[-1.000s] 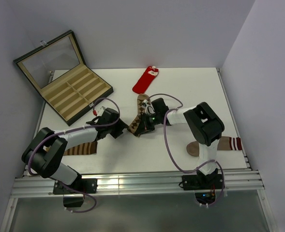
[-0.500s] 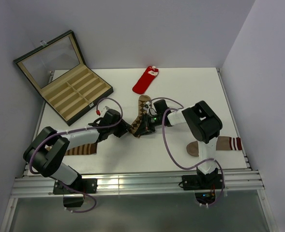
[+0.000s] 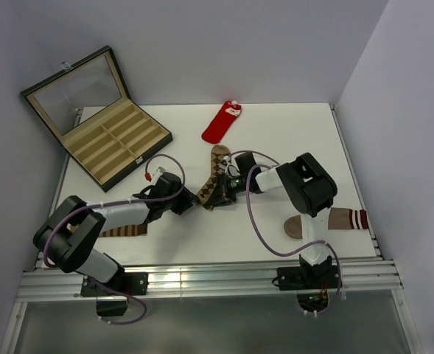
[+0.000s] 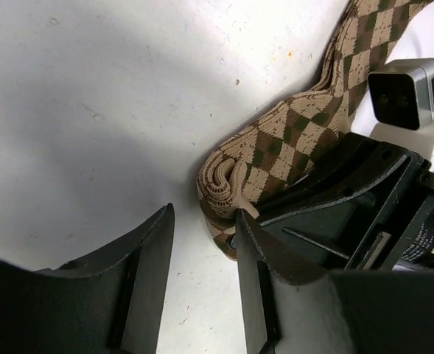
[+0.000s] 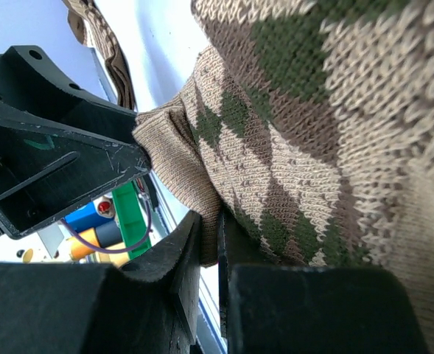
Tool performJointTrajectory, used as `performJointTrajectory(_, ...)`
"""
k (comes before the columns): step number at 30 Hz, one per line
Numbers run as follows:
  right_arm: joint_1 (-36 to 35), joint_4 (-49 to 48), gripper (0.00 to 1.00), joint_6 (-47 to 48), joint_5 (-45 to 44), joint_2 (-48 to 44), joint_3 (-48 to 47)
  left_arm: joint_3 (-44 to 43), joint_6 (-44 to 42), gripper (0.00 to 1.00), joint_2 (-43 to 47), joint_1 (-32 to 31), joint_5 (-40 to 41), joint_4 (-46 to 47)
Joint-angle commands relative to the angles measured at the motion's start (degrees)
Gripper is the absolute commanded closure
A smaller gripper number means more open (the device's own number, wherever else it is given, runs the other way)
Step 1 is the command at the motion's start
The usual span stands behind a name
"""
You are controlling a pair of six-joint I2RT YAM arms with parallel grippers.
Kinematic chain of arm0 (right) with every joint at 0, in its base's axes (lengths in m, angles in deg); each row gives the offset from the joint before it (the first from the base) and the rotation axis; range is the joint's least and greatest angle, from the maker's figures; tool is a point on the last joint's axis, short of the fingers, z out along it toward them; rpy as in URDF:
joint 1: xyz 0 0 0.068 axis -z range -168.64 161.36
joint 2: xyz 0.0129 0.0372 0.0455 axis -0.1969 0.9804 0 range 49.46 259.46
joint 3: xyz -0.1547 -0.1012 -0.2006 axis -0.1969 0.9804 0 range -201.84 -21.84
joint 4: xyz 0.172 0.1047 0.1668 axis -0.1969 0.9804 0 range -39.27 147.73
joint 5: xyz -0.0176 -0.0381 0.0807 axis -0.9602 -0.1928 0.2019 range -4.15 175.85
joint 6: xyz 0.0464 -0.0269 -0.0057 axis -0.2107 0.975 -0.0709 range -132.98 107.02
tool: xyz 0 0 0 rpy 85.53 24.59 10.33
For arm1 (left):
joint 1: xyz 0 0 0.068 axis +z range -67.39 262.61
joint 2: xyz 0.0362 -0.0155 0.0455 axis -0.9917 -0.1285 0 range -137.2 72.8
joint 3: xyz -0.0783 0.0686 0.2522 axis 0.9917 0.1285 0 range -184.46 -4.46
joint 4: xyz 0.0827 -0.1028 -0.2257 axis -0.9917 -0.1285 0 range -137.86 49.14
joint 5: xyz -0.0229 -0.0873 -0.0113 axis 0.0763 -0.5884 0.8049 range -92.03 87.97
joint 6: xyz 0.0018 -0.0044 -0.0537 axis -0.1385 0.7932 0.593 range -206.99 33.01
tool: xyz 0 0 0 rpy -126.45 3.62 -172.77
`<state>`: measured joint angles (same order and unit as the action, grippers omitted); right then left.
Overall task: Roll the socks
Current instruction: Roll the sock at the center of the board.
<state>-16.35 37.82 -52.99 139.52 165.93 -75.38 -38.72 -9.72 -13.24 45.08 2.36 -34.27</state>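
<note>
Case (image 3: 117,144) is lying open. My right gripper (image 5: 209,221) is clenching the argyle sock (image 4: 290,140). My left gripper (image 4: 203,221) is gaping beside its roll, that arm now covering more of the striped sock (image 3: 124,231).

The left gripper (image 3: 191,198) at 8 o'clock and the right gripper (image 3: 217,192) at 3 o'clock crowd the rolled end of the argyle sock (image 3: 217,164), nearly touching each other. Bare table (image 3: 224,236) lies open at 6 o'clock. A red sock (image 3: 222,122) lies at 12 and an open case (image 3: 102,129) at 10, both well apart.

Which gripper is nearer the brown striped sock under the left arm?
Left. The left gripper sits right of the striped sock; the right gripper, farther right, grips the argyle sock.
</note>
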Motion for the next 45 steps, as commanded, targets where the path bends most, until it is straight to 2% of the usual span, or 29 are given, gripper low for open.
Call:
performJointTrajectory(1,0.3,5.1,1.00,1.6,-6.6,3.5,2.5,-0.6,-1.4,0.56,-0.1,-0.3,0.2,2.6)
performJointTrajectory(5,0.2,5.7,1.00,1.9,-7.0,3.4,2.1,-2.5,-1.8,0.57,-3.2,-0.3,-0.6,1.5)
performJointTrajectory(9,0.2,7.0,0.98,3.0,-8.5,2.5,1.9,-4.8,-2.0,0.64,-6.2,-0.3,-0.8,-1.0)
performJointTrajectory(15,-0.2,11.1,0.93,6.7,-11.3,-0.4,0.9,-7.4,-1.9,0.82,-9.0,-0.3,0.1,-6.0)
performJointTrajectory(16,-0.4,11.6,0.91,7.6,-12.6,-1.1,0.5,-7.8,-1.9,0.87,-9.3,-0.3,0.3,-8.4)
performJointTrajectory(20,-2.1,14.2,0.76,12.2,-18.0,-7.5,0.5,-9.3,-2.3,0.96,-10.1,-0.3,0.6,-11.2)
performJointTrajectory(24,-5.2,15.9,0.59,15.7,-26.5,-13.3,0.4,-11.2,-3.4,1.00,-10.7,-0.3,0.9,-13.9)
performJointTrajectory(30,-8.8,14.6,0.47,20.9,-38.7,-21.3,2.5,-13.1,-5.1,1.00,-10.8,-0.3,1.2,-16.3)
performJointTrajectory(35,-12.2,9.1,0.46,24.8,-46.3,-26.8,6.5,-15.0,-6.5,1.00,-11.6,-0.3,1.2,-18.1)
performJointTrajectory(45,-17.0,-0.4,0.47,31.7,-50.3,-30.4,10.6,-16.5,-7.4,1.00,-12.6,-0.3,0.6,-19.2)
